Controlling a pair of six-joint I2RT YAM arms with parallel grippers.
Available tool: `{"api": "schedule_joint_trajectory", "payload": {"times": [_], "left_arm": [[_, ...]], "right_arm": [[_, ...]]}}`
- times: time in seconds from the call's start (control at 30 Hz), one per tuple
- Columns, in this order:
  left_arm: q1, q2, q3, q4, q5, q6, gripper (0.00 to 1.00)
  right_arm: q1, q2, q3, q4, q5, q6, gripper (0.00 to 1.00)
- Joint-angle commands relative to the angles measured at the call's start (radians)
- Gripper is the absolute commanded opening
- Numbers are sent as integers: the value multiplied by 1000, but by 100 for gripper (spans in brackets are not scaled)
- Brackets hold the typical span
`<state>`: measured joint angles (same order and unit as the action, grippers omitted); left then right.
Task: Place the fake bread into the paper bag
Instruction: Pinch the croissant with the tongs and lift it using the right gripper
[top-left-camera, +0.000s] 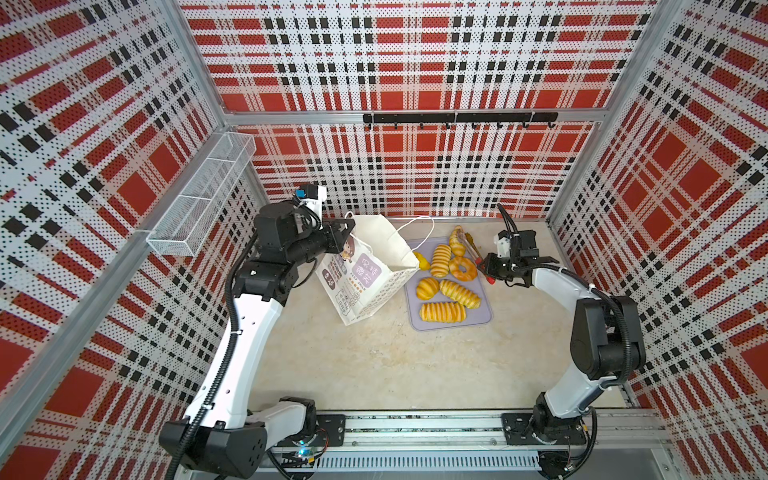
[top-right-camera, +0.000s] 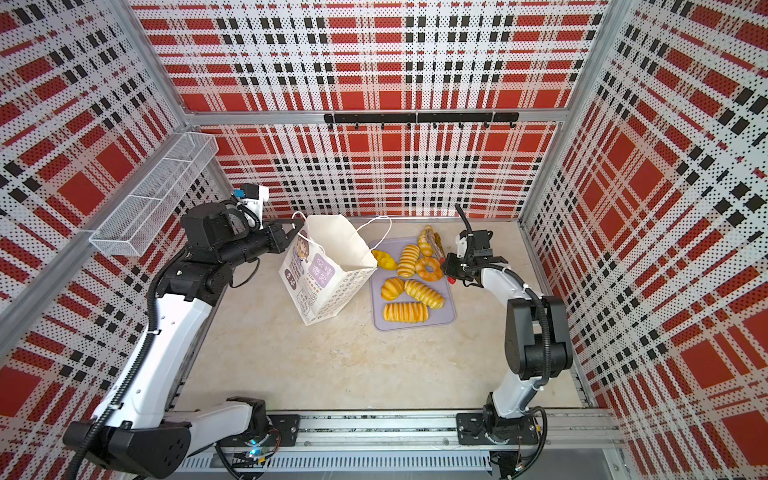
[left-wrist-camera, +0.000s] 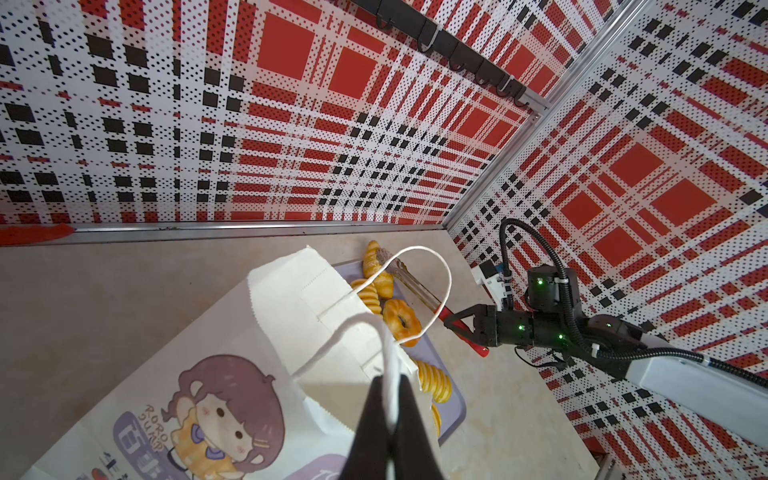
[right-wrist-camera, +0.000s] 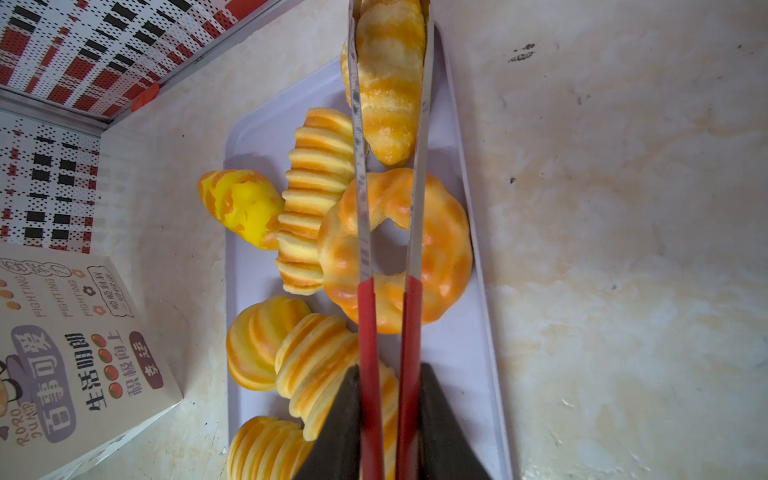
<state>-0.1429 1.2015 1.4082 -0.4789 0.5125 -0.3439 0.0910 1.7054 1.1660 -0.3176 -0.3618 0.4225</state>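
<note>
Right fingers (right-wrist-camera: 332, 436) are squeezing the tongs (right-wrist-camera: 368, 353) around the croissant (right-wrist-camera: 388, 83), needing steady pressure, while left fingers (left-wrist-camera: 374, 428) are pinching the cord (left-wrist-camera: 386, 374) of the paper bag (left-wrist-camera: 291, 311).

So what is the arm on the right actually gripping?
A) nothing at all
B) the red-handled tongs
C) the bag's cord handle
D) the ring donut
B: the right fingers are clamped on the red handles of the tongs, whose metal tips sit either side of the croissant.
</note>
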Motion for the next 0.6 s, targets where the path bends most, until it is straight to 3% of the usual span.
{"api": "schedule_joint_trajectory", "payload": {"times": [0.0,0.33,0.57], "left_arm": [[-9,-23,-2,30,17,-4,0],[-18,-17,0,30,8,-10,0],[-23,-14,-5,29,6,-8,0]], "right_arm": [[8,-68,10,24,10,-7,21],[4,-227,15,1,17,10,20],[4,-417,-7,-17,-36,-28,20]]}}
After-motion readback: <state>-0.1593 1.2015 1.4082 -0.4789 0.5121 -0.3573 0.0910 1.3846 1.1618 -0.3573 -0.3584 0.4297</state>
